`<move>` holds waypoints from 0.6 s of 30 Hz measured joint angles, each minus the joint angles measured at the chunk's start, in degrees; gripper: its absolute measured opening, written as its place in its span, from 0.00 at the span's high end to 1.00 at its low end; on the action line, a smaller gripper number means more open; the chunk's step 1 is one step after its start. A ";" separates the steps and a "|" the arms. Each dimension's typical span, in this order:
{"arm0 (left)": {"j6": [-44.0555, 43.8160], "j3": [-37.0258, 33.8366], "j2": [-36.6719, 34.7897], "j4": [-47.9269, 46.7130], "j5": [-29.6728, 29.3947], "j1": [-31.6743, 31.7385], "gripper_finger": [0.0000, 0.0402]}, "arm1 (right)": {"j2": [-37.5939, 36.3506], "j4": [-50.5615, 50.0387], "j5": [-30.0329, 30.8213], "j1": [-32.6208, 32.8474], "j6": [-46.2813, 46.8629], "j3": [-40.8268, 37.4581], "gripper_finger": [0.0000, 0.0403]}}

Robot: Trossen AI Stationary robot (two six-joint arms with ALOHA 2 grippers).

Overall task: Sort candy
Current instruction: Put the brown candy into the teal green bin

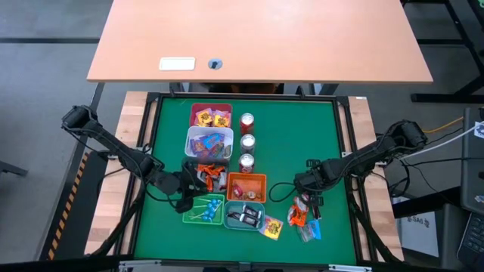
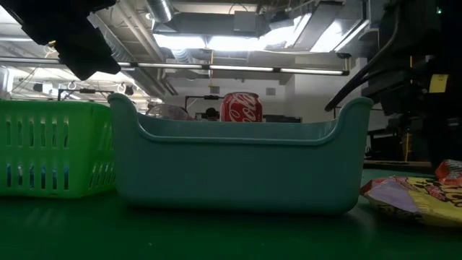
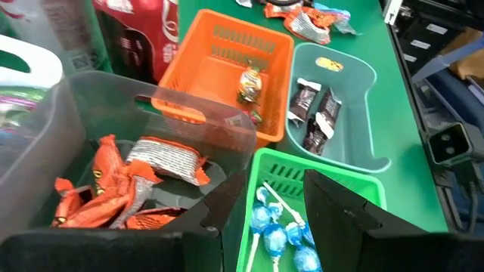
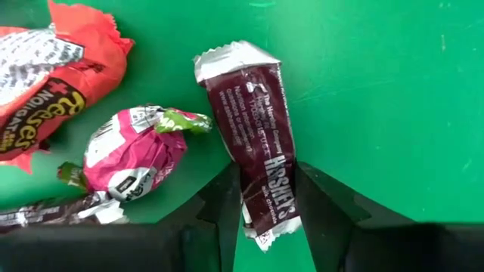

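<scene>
Green mat (image 4: 378, 75) – right tool (image 4: 268, 198) clamps brown chocolate bar (image 4: 257, 136); left tool (image 3: 261, 219) parted, empty, over bins.

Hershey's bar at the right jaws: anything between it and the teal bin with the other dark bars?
Yes. The right gripper straddles the Hershey's bar; other wrapped candies lie between there and the teal bin.

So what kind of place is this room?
Probably a robot lab or workshop: a green work table with sorting bins, bare ceiling pipes and ducts overhead, and a plain desk beside it.
</scene>
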 joint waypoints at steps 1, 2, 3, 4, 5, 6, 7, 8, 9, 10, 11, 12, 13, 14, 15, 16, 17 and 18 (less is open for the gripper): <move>0.00 0.00 0.00 0.00 -0.47 0.00 0.70 | 0.02 0.02 -0.02 0.00 0.00 -0.02 0.71; 0.00 0.00 0.00 0.02 -0.79 0.00 0.70 | 0.02 0.02 -0.02 0.00 0.00 -0.01 0.73; 0.00 0.00 0.00 0.00 -0.82 0.00 0.70 | 0.02 0.02 -0.02 0.00 0.00 -0.02 0.76; 0.00 0.00 0.00 0.00 -0.82 0.00 0.70 | 0.02 0.02 -0.02 0.00 0.00 -0.02 0.79; 0.00 0.00 0.00 0.00 -0.82 0.00 0.70 | 0.02 0.00 -0.02 0.00 0.02 -0.02 0.81; 0.00 0.00 0.00 0.00 -0.84 0.00 0.70 | 0.02 0.00 -0.02 0.00 0.02 -0.02 0.84; 0.00 0.00 0.00 0.00 -0.84 0.00 0.70 | 0.02 0.00 -0.01 0.00 0.05 -0.02 0.86; 0.00 0.00 0.00 0.00 -0.84 0.00 0.70 | 0.02 0.07 -0.07 0.00 0.07 -0.02 0.87; 0.00 0.00 0.00 0.00 -0.86 0.00 0.70 | 0.02 0.07 -0.05 0.00 0.07 -0.02 0.88; 0.00 0.00 0.00 0.00 -0.89 0.00 0.70 | 0.02 0.09 -0.05 0.00 0.07 -0.02 0.88; 0.00 0.00 0.00 0.00 -0.90 0.00 0.70 | 0.02 0.09 -0.05 0.00 0.07 -0.02 0.87; 0.00 0.00 0.00 0.00 -0.91 0.00 0.70 | 0.00 0.09 -0.05 0.00 0.05 -0.02 0.86; 0.00 0.00 0.00 0.01 -0.91 0.00 0.70 | -0.07 0.11 -0.05 0.00 0.05 -0.04 0.85; 0.00 0.00 0.00 0.00 -0.91 0.00 0.70 | -0.06 0.08 -0.05 0.00 0.05 0.02 0.84; -0.01 0.00 0.00 0.00 -0.91 0.00 0.70 | -0.04 -0.28 -0.07 0.00 0.05 0.39 0.83; 0.00 0.00 0.00 0.02 -0.91 0.00 0.70 | 0.06 -0.94 -0.07 0.00 0.05 0.98 0.83; -0.02 0.00 0.00 0.00 -0.91 0.00 0.70 | 0.20 -1.37 -0.10 0.00 0.05 1.55 0.83; -0.02 0.00 0.00 0.02 -1.01 0.00 0.70 | 0.23 -1.67 -0.16 0.00 0.04 2.21 0.83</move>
